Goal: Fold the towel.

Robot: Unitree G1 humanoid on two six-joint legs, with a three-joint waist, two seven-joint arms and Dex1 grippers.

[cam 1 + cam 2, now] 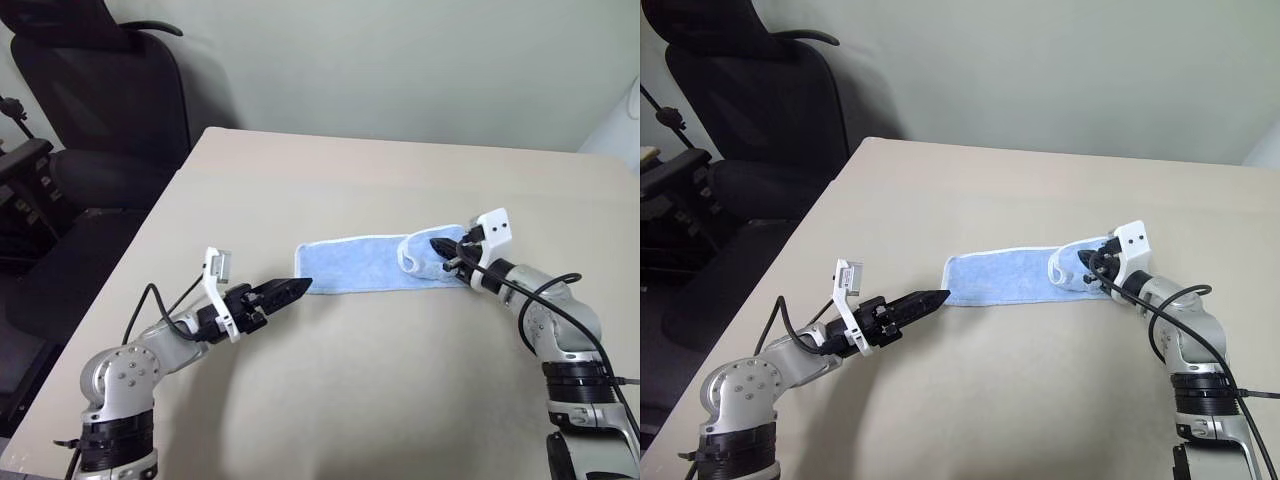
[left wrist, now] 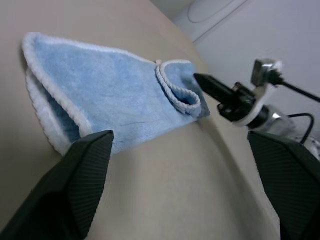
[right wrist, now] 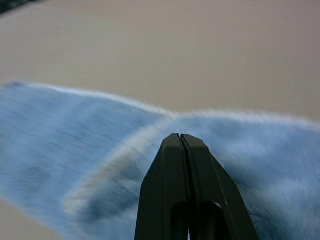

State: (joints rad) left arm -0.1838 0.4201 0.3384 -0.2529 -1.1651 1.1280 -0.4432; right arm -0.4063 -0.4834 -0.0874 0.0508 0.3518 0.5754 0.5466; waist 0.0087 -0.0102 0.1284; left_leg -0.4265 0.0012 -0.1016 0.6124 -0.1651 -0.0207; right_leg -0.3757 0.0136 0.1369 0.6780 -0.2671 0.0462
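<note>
On the beige table the half-folded towel is flanked by the spread left gripper and the empty, pinched-together right gripper; a second fold is needed.

You have one towel on one table, two grippers, the left gripper and the right gripper, and one black chair behind.
</note>
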